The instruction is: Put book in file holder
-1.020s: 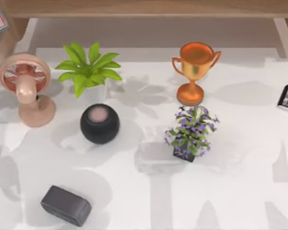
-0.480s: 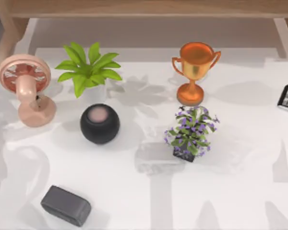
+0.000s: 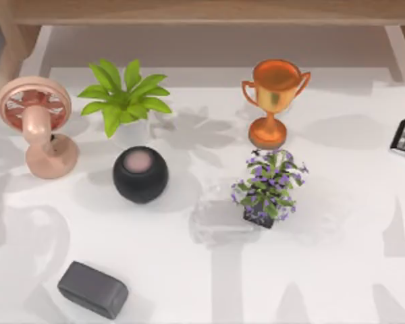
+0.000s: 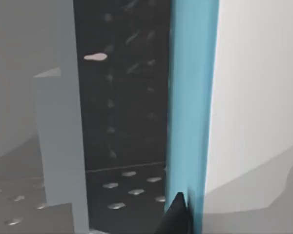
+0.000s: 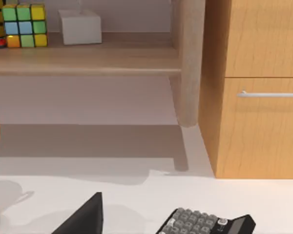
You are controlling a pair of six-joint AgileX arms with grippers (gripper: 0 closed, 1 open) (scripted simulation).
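Near left on the worktop lies a dark box; farther back stand a black speaker and a purple flower pot.

In the left wrist view, the left gripper touches the upright blue-spined book, which is set against the file holder and its dark perforated wall; whether that gripper clasps the book cannot be told.

The right gripper hangs near a calculator, its state likewise undeterminable.
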